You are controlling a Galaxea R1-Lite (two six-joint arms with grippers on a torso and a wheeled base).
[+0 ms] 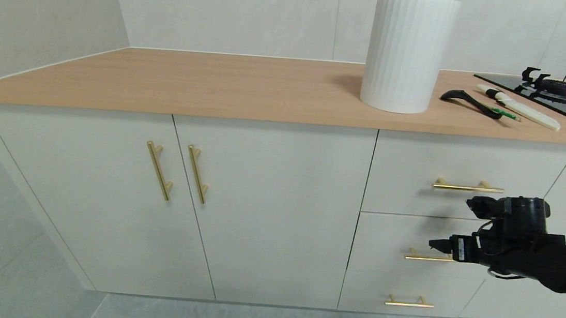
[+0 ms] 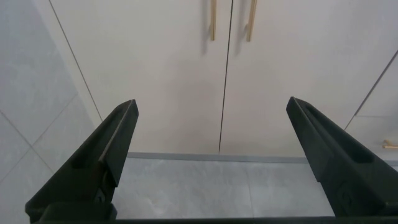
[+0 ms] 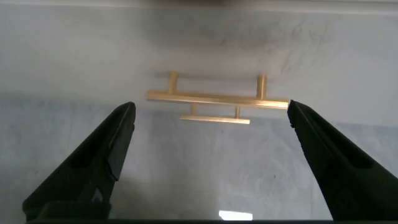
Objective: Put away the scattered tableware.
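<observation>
Light wooden countertop (image 1: 217,85) above pale cabinets (image 1: 267,209). Right gripper (image 3: 211,112), jaws wide apart, just before middle drawer's brass bar handle (image 3: 217,98); left gripper (image 2: 211,109) likewise spread.

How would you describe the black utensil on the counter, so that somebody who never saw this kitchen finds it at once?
On the wooden countertop, look right of the tall white ribbed container, toward the gas hob. The black spoon lies flat between them. It is the only all-black, curved piece there; next to it are a long cream knife and a thin green stick.
</observation>
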